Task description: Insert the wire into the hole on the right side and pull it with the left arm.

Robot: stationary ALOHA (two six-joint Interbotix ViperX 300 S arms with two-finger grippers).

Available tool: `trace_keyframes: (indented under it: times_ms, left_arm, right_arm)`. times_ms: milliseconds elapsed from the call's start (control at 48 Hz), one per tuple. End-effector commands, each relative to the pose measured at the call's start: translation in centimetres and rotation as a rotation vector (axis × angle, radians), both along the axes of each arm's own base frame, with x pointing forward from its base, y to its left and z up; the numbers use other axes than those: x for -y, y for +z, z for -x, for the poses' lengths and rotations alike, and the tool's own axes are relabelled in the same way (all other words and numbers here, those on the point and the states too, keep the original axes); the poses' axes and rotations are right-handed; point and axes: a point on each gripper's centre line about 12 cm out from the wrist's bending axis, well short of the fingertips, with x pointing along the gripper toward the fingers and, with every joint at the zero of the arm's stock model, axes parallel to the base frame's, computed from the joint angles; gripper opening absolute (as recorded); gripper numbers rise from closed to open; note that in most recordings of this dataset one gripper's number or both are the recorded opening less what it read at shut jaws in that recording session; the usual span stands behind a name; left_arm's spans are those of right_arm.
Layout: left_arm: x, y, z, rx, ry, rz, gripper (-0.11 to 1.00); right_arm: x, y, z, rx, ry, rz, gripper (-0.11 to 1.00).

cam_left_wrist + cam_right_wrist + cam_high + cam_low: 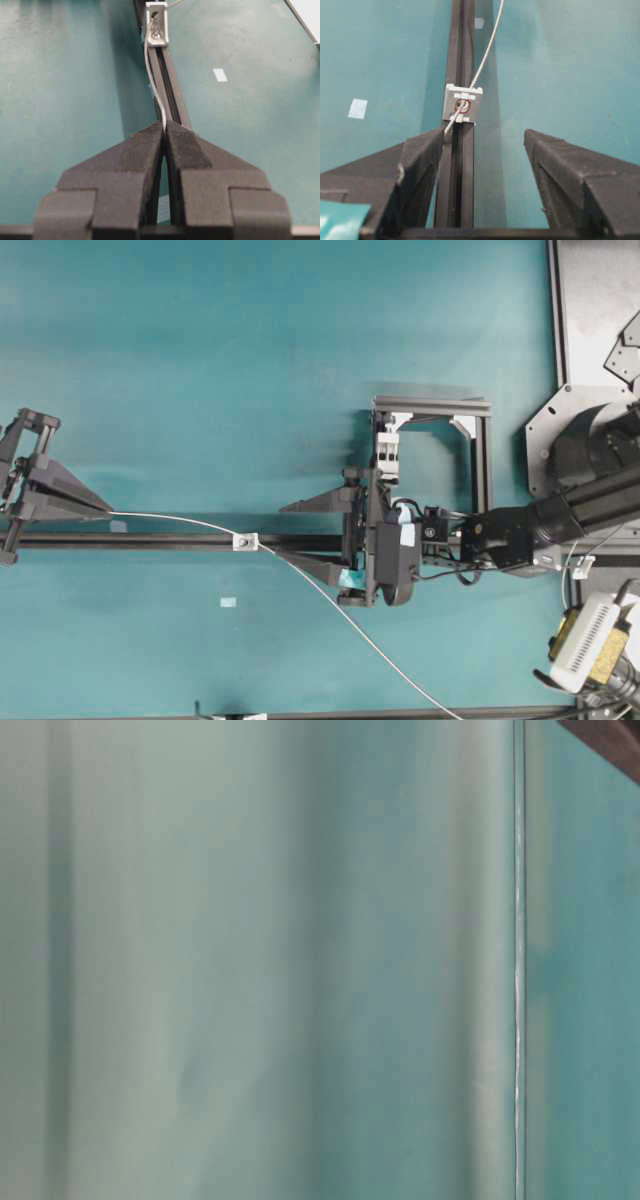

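Pulling is underway: left gripper point(164, 131) fingers pinch the wire point(180, 521), already threaded through the hole point(462, 106); right gripper point(485, 145) fingers stand apart. Next: open the left gripper and let go.

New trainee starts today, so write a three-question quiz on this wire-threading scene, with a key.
1. True or false: the wire already passes through the hole in the metal block.
2. Which tool is shut on the wire?
A. the left tool
B. the right tool
C. neither
3. Fill in: the block sits on a long black ____.

Key
1. True. The right wrist view shows the wire running into the hole, and the overhead view shows it leaving on the left side.
2. A. Its fingers pinch the wire at their tips; the right tool's jaws stand wide apart.
3. rail
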Motion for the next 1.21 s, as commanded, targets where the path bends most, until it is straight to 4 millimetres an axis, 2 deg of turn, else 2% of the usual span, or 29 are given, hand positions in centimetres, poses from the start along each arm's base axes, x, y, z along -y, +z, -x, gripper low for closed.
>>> trace_keyframes:
  times_ms: [0,208,375,479,563,625,834,875,1188]
  left_arm:
    - [0.1,0.5,-0.4,0.015,0.0,0.004,-0.1]
    - [0.4,0.2,-1.4,-0.026,0.002,0.002,-0.1]
    - [0.4,0.2,-1.4,-0.033,0.005,0.012,-0.1]
    - [0.3,-0.1,-1.1,-0.052,0.018,0.045,-0.05]
    - [0.2,-0.4,-0.9,-0.073,0.033,0.075,0.04]
    - [0.2,-0.6,-0.7,-0.083,0.035,0.078,0.16]
    - [0.0,-0.8,-0.5,-0.094,0.039,0.077,0.73]
    - [-0.1,-0.7,-0.6,-0.092,0.044,0.077,0.81]
    - [-2.3,0.0,-0.9,-0.061,0.12,0.073,0.82]
  right_arm:
    - [-0.2,1.3,-0.2,0.04,0.003,-0.016,0.74]
    - [-0.2,1.3,-0.2,0.039,0.003,-0.016,0.74]
    - [-0.2,1.3,-0.3,0.04,0.003,-0.018,0.74]
    - [-0.2,1.4,-0.3,0.042,0.002,-0.018,0.74]
    - [-0.2,1.4,-0.3,0.042,0.002,-0.018,0.74]
    - [-0.2,1.3,-0.3,0.04,0.003,-0.018,0.74]
    - [-0.2,1.4,-0.3,0.043,0.002,-0.019,0.74]
    - [-0.2,1.4,-0.3,0.042,0.002,-0.018,0.74]
    - [0.1,2.1,-0.1,0.056,0.001,-0.006,0.74]
